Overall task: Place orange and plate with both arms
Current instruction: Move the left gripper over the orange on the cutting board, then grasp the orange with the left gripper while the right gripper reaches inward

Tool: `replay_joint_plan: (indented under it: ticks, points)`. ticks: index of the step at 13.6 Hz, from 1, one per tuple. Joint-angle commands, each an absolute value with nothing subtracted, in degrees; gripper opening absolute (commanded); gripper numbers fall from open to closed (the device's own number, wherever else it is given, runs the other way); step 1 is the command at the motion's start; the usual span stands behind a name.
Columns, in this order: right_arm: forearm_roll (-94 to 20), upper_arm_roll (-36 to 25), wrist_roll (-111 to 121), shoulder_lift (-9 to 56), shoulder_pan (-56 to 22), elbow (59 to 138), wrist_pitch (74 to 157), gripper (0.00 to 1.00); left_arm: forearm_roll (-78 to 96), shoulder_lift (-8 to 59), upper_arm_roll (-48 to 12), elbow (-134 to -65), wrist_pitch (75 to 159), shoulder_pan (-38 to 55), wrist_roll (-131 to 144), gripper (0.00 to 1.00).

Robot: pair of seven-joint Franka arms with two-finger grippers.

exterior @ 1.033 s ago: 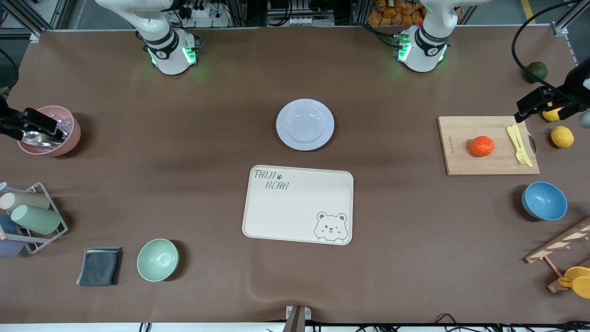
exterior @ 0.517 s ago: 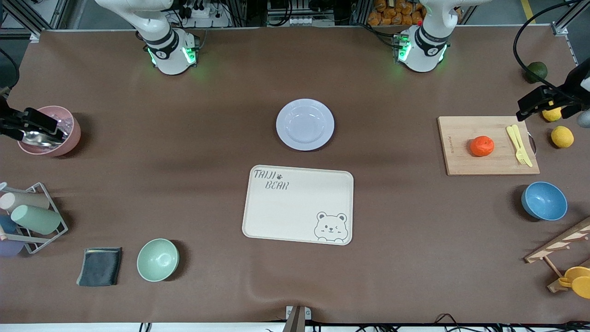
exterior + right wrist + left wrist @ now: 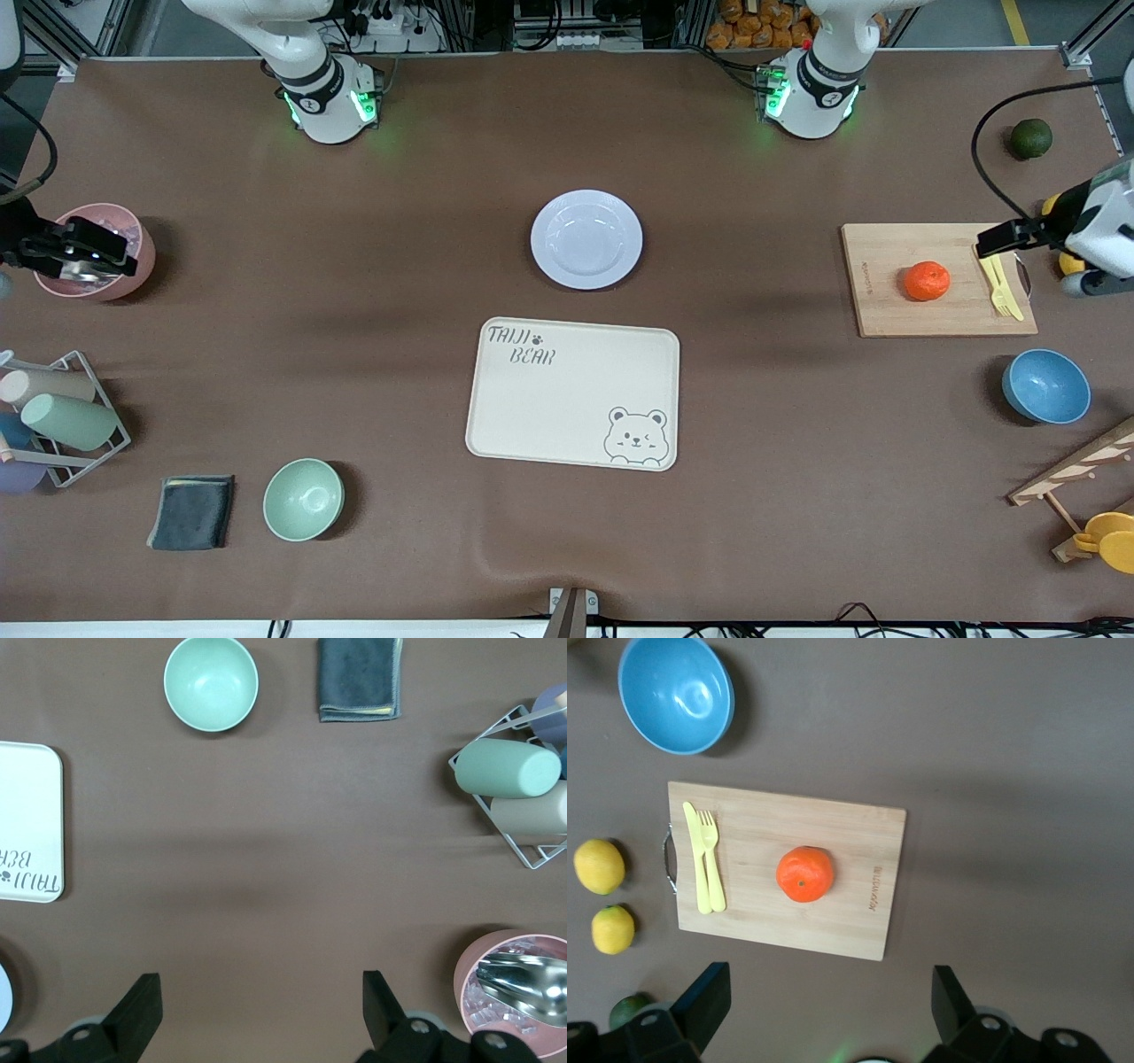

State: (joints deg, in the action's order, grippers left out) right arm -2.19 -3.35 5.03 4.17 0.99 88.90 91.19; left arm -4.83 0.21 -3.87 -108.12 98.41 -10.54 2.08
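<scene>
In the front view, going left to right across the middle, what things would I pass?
Pink cup → plate → cutting board → orange → yellow fork.

A high front camera looks down across the whole table, the robot bases at twelve o'clock. The left wrist camera looks straight down from well above the cutting board [image 3: 787,870] at the left arm's end, sharing the board [image 3: 937,279] and blue bowl [image 3: 1046,385] with the front view. The right wrist camera looks down over the right arm's end, sharing the green bowl [image 3: 211,682] and cream tray [image 3: 28,822].
</scene>
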Motion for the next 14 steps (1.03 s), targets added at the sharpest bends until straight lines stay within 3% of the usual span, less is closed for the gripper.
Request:
replay_joint_plan:
  ticks: [1,7,14]
  points:
    - [-4.6,-3.5,5.2,6.1,0.4,88.3,90.8,1.00,-5.9,-3.3,-4.3,-121.0,108.9,-13.6,0.9,1.00]
    - [-11.5,-3.5,4.9,8.9,0.3,89.6,89.0,1.00,-6.8,-1.5,-4.2,-134.4,126.6,-17.3,0.1,1.00]
    - [-22.2,-3.5,5.0,11.4,1.0,91.1,85.9,1.00,-9.1,8.5,-4.3,-134.6,135.3,-22.4,-1.6,1.00]
